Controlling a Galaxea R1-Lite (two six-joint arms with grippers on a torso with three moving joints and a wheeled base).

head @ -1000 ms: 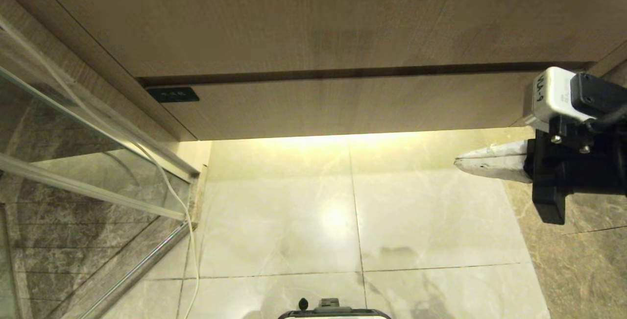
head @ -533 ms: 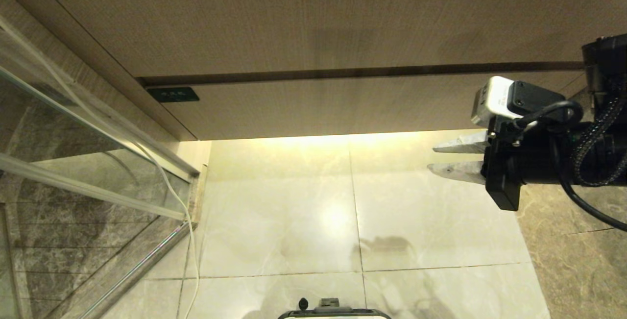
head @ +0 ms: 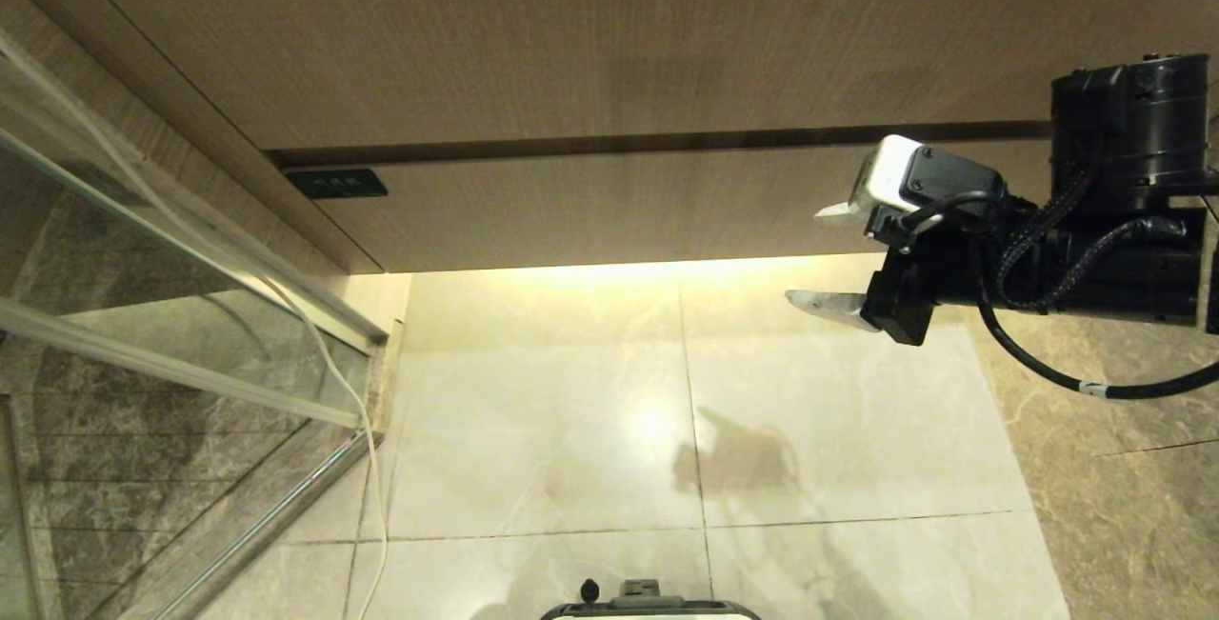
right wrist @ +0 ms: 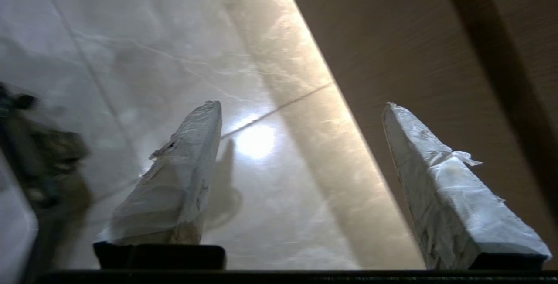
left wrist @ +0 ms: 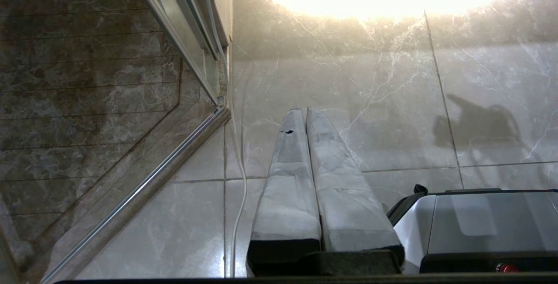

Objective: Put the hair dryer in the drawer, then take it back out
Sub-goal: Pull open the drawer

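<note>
Head view: drawer [head: 667, 206], shut, dark label [head: 336, 184] at front's left end; hair dryer unseen.
Right gripper [head: 817, 256] level before drawer's right end, fingers [right wrist: 178, 179] wide apart, empty; left gripper [left wrist: 306, 114] closed, empty, over marble floor [head: 543, 410].

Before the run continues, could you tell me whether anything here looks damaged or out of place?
Mostly fine: the drawer sits closed. The wrapping on the right pincer fingers is torn and frayed, with a loose flap on one.
</note>
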